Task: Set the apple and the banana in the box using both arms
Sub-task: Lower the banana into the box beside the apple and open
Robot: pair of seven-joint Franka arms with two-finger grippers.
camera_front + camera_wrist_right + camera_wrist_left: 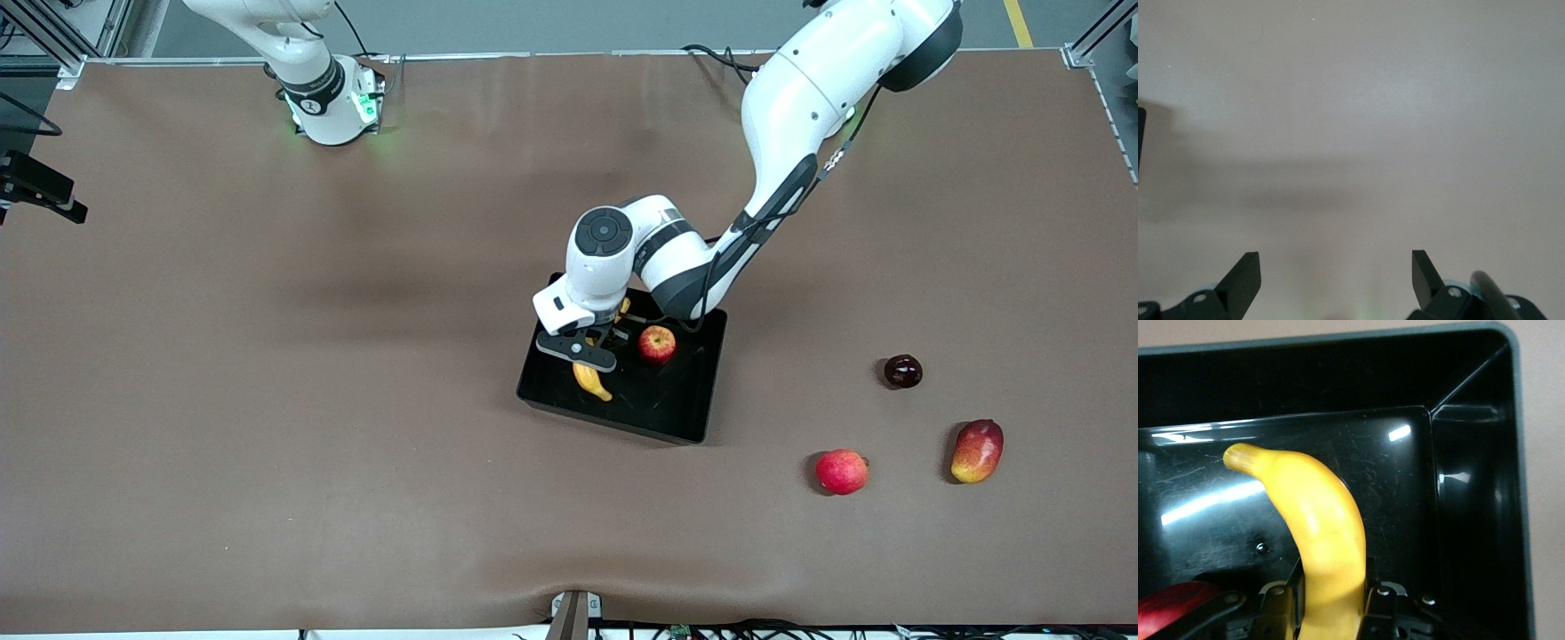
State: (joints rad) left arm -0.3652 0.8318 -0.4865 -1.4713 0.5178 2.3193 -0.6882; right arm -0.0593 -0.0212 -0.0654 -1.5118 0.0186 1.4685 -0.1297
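Reaching over the box [685,418] from its base, the left arm [800,107] has its left gripper [1333,600] clamped on the banana [1313,520], jaws pressed tight on the fruit's sides. The banana's long axis runs toward the front camera, its free tip low inside the box. The apple [657,343] sits in the box beside it (stem dimple up). The right gripper [1336,280] waits over bare table — jaws wide apart, holding nothing.
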